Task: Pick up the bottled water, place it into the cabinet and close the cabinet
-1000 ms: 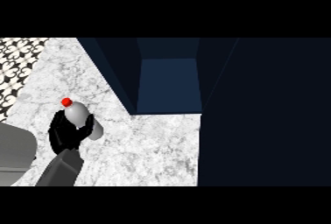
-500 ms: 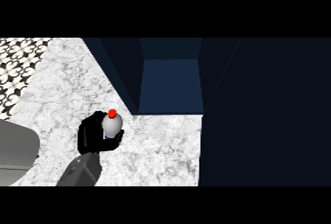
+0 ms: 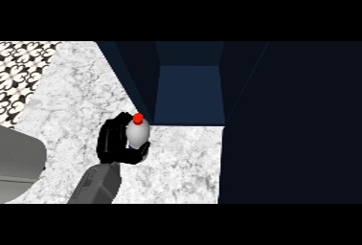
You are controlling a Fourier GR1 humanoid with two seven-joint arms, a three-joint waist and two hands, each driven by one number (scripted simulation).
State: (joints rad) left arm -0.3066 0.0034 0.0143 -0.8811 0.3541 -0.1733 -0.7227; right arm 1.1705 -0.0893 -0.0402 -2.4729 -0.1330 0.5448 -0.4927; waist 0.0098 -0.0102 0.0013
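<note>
One hand (image 3: 113,143) curled round one bottled water (image 3: 137,133), one cabinet (image 3: 187,93).

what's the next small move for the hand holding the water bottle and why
Probably carry it on toward the view's upper right, into the open cabinet. The left hand is curled round the bottled water, red cap up, just short of the cabinet's blue interior, not yet inside.

Counter (image 3: 78,105) mottled white-grey marble look, my left hand (image 3: 113,141) matt black, bottled water (image 3: 137,133) smooth pale body (red cap), cabinet (image 3: 187,91) flat matt navy
</note>
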